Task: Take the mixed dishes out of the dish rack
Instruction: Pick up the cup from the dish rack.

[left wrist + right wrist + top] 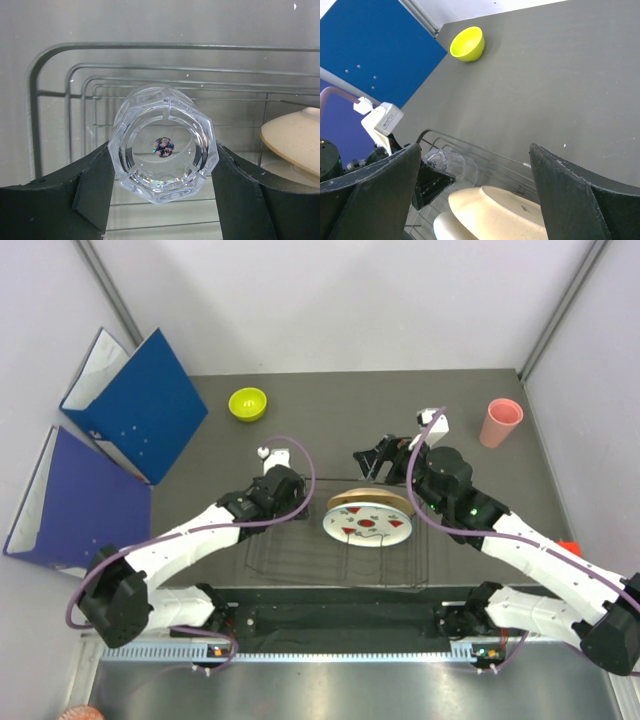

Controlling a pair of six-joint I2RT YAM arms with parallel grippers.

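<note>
The black wire dish rack (300, 565) stands at the near middle of the table. A pale orange-tan plate (368, 500) and a white plate with red marks (367, 524) stand in it. My left gripper (290, 498) is at the rack's left end, shut on the clear glass tumbler (162, 145), a finger (95, 195) on each side. My right gripper (372, 462) is open and empty above the rack's far edge, over the tan plate (505, 210). The lime-green bowl (248, 403) and salmon-pink cup (500, 422) sit on the table.
Two blue ring binders (135, 405) stand at the left, one (75, 500) nearer. A small orange-red block (567, 547) lies at the right edge, by the right arm. White walls close in the back and sides.
</note>
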